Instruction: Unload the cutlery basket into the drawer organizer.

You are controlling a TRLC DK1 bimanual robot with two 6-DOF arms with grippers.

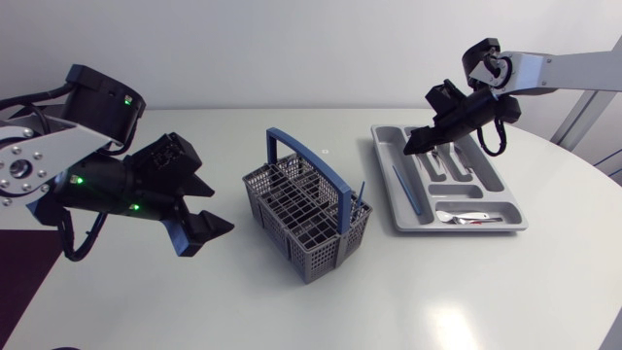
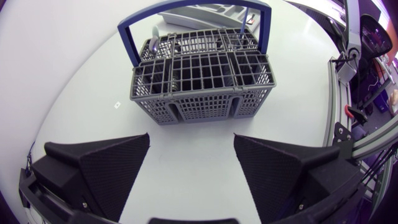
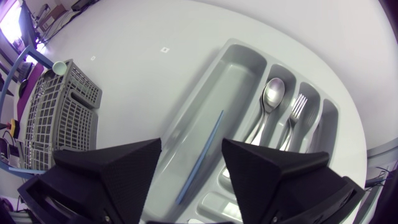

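The grey cutlery basket (image 1: 306, 209) with a blue handle stands mid-table. A thin blue stick (image 1: 362, 194) pokes up from its right corner. Right of it lies the grey drawer organizer (image 1: 515, 219). My right gripper (image 1: 416, 146) hovers open over the organizer's far left corner. Between and below its fingers, a long blue stick (image 3: 199, 155) lies free in the long compartment, beside a spoon (image 3: 272, 93) and a fork (image 3: 297, 109). My left gripper (image 1: 216, 209) stands open left of the basket (image 2: 202, 78), with nothing between its fingers (image 2: 118, 165).
More metal cutlery (image 1: 471, 217) lies in the organizer's near cross compartment. A grey-handled piece (image 2: 152, 34) stands in the basket's far corner. Bare table lies between my left gripper and the basket.
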